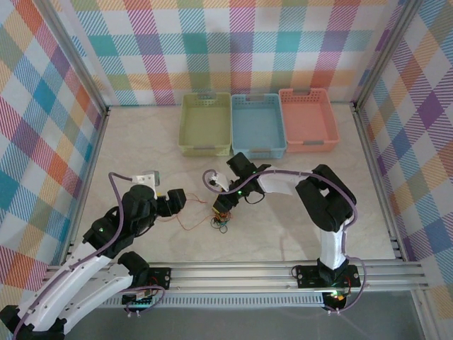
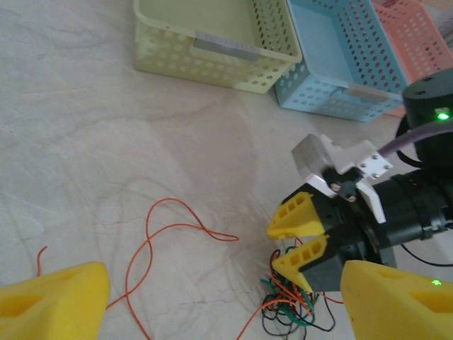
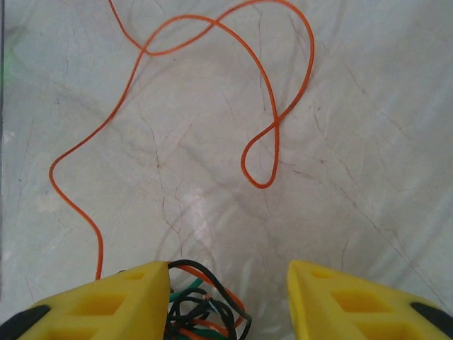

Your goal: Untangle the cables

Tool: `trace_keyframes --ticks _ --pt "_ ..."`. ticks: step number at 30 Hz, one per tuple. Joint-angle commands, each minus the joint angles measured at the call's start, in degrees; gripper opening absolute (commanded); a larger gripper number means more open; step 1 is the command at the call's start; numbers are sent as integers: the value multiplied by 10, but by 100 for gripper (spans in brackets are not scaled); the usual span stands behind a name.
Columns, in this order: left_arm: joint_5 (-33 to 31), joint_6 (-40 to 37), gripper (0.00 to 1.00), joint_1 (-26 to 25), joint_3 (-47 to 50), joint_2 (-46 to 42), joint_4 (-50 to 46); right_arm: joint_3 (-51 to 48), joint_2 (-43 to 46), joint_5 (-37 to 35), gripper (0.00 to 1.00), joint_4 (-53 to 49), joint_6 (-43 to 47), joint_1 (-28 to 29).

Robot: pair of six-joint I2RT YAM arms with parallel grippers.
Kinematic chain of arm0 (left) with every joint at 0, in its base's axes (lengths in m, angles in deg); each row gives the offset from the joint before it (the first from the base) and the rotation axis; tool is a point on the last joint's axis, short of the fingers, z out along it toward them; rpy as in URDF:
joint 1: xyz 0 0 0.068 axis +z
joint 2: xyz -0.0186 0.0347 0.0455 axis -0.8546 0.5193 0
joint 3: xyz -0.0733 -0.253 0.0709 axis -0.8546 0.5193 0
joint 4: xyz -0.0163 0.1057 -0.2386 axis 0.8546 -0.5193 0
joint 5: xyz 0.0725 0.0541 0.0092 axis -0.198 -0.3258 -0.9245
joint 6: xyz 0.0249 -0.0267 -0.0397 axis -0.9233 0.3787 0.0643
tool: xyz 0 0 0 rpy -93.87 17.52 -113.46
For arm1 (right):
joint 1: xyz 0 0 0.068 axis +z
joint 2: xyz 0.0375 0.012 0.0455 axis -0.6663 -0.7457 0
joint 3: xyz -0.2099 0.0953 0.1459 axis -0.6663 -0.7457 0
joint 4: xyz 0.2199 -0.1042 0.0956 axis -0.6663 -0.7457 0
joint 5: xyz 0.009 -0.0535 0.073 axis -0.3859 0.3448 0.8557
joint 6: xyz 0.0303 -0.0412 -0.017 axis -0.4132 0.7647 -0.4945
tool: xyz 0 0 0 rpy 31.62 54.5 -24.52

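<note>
left gripper (image 2: 225,306) released, I see nothing inside | right gripper (image 3: 228,297) fingers apart, cables (image 3: 202,308) tangled beside one finger | orange cable (image 3: 274,126) loops loose on table (image 3: 382,142)

Cables (image 2: 287,309) orange, black, green on pale marbled table (image 2: 106,142) (walls (image 1: 233,42) plaid).

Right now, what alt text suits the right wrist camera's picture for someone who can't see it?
Two yellow fingers of the right end effector stand apart at the bottom edge, a small knot of black, green and orange cables between them. One orange cable loops away across the pale marbled table.
</note>
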Motion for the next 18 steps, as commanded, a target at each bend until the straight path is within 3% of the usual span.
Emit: trace_keyframes --ticks 1,3,5,9,12,18 --pt "37 2 84 4 21 1 36 18 -9 19 39 -38 14 5" --pt "58 11 84 4 33 9 56 19 -6 17 31 -38 14 5" --pt "91 15 83 4 41 29 79 12 9 10 15 -31 16 4" --pt "159 7 83 4 30 94 106 -33 51 -14 0 25 11 0" --pt "191 2 82 4 23 137 125 -48 63 -19 0 42 3 -8" --pt "187 -5 83 4 24 217 167 -34 46 -27 0 26 -16 -20"
